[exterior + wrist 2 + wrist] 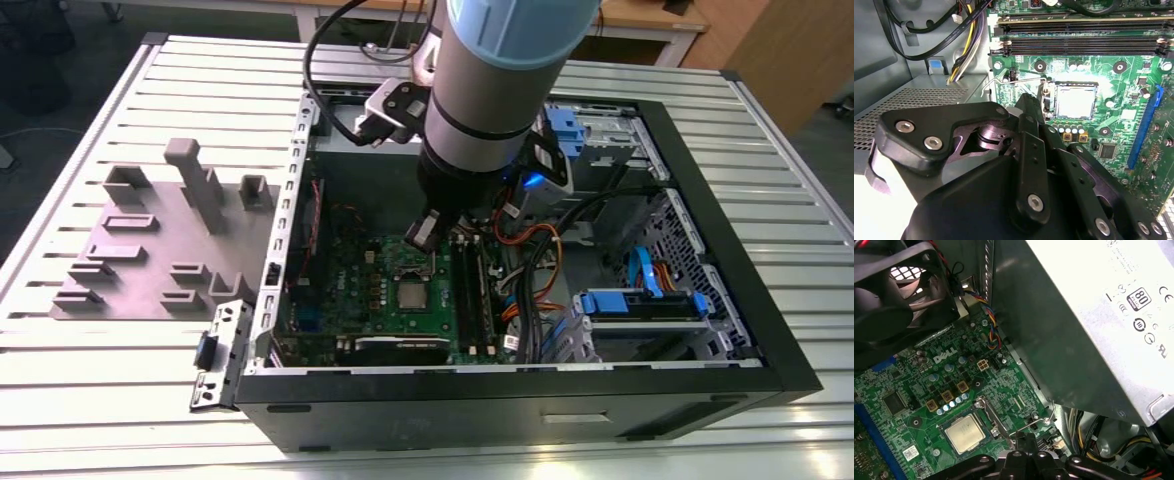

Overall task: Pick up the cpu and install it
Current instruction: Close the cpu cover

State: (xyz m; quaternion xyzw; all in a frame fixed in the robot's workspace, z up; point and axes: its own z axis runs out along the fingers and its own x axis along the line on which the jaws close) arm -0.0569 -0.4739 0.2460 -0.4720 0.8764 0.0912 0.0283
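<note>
The cpu is a small silver-topped square lying flat in the socket of the green motherboard inside the open computer case. In both wrist views the cpu has nothing gripping it. My gripper hangs just above the board beside the socket, on the side toward the back of the case. Its black fingers stand together, shut and empty. The gripper's tip is close to the socket's thin wire lever; I cannot tell whether they touch.
A big grey power supply box with a white label stands close beside the arm, and a black fan is nearby. Memory slots, cable bundles and blue drive brackets crowd the case. A grey fixture block sits at the exterior view's left.
</note>
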